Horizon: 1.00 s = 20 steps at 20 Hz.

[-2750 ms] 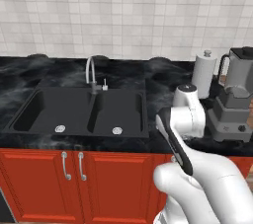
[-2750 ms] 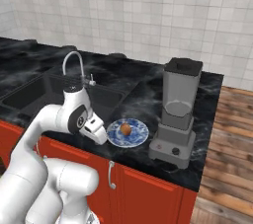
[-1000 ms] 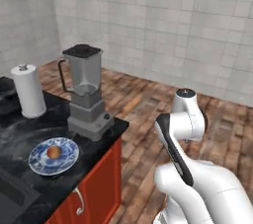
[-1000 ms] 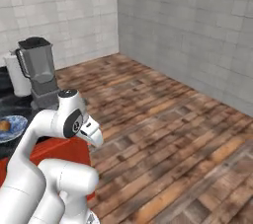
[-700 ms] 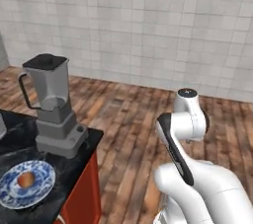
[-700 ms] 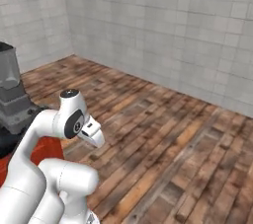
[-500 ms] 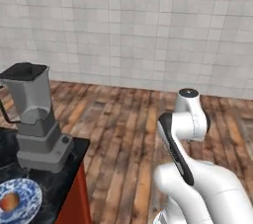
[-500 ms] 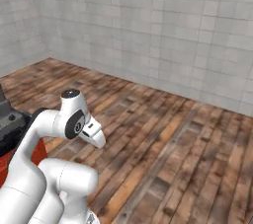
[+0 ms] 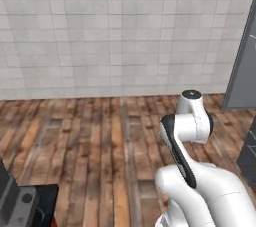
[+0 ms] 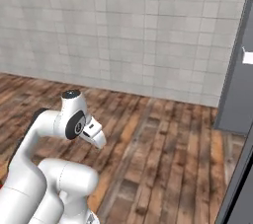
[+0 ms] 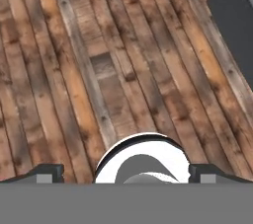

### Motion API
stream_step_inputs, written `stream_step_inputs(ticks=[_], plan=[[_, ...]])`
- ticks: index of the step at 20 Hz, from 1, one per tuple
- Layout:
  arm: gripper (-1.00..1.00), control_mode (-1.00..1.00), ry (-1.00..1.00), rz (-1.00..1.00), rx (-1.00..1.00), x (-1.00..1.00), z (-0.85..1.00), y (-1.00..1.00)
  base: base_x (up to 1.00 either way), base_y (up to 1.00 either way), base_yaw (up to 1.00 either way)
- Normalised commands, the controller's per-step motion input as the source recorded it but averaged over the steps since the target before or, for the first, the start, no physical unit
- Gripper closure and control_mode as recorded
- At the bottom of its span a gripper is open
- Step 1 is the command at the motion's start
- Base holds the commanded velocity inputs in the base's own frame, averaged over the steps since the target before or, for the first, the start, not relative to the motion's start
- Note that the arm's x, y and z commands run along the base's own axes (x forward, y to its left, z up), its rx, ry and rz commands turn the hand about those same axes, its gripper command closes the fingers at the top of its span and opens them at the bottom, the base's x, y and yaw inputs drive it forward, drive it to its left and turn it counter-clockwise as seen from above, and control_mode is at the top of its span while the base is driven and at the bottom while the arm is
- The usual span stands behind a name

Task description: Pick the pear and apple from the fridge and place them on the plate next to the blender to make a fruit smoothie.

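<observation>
The fridge's grey door (image 9: 243, 66) stands at the right edge of the left base view, and the fridge (image 10: 236, 70) rises along the right side of the right base view. A dark grey corner of the fridge (image 11: 235, 11) lies at the hand view's top right. A grey piece of the blender's base (image 9: 12, 204) sits at the lower left corner. My gripper (image 11: 126, 173) hangs over the wooden floor, folded close to the arm, fingers wide apart with nothing between them. The pear, the apple and the plate are out of view.
A black counter corner (image 9: 44, 202) with a red cabinet side pokes in at the lower left. Brown wooden floor (image 9: 100, 141) stretches ahead to a pale tiled wall (image 10: 123, 30). A dark shelf edge (image 9: 248, 157) shows low on the right.
The base has turned right, so the whole scene slid left: sink, most of the counter and blender, and the plate with a reddish fruit left the views and the grey fridge door came in. The arm kept its folded pose.
</observation>
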Motion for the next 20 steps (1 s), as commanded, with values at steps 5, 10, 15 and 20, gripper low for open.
stream_step_inputs(ticks=[5,10,15,20], plan=[[-1.00,1.00,0.00,0.00,0.00,0.00,0.00,0.00,0.58,0.02,-0.48],[-1.00,1.00,0.00,0.00,0.00,0.00,0.00,0.00,0.51,0.04,-0.50],[-1.00,1.00,0.00,0.00,0.00,0.00,0.00,0.00,0.38,0.34,-0.57],[-1.00,1.00,0.00,0.00,0.00,0.00,0.00,0.00,0.48,0.36,-0.56]])
